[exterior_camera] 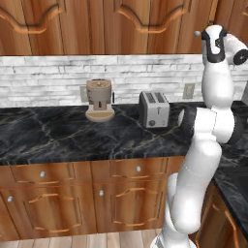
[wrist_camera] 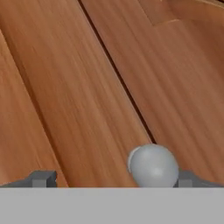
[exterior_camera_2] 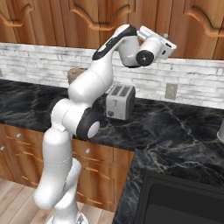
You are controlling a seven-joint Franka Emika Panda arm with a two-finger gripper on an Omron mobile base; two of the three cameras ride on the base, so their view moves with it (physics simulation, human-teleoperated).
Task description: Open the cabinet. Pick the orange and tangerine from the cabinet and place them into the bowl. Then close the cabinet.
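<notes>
Up against the cabinet (exterior_camera_2: 131, 17), the white arm (exterior_camera_2: 83, 105) stands raised from its base, elbow bent above the black marble counter (exterior_camera: 58, 135), forearm angled upward and wrist turned so the hand faces the reddish-brown door. Seen from the hand, the gripper (wrist_camera: 113, 178) sits right at the small round silver knob (wrist_camera: 153, 165): its two dark fingertips (wrist_camera: 41, 178) stand wide apart, one well to one side of the knob, the other just beside it, and whether that one touches the knob cannot be told. The jaws grip nothing. The knob sits just beside the dark seam where this door meets the next one, and the door is shut flush with its neighbour. From the right base view the same knob (exterior_camera_2: 165, 36) shows just above the hand, at the lower edge of the cabinet; from the left it is hidden behind the arm.

No brand, label or writing can be read on anything. Below the cabinet, on the counter, a silver two-slot toaster (exterior_camera: 154, 109) stands against the white brick backsplash (exterior_camera: 48, 77); further along from the cabinet stands a tan coffee machine (exterior_camera: 99, 99). A dark sink (exterior_camera_2: 179, 199) is sunk into the counter around the corner from the cabinet.
</notes>
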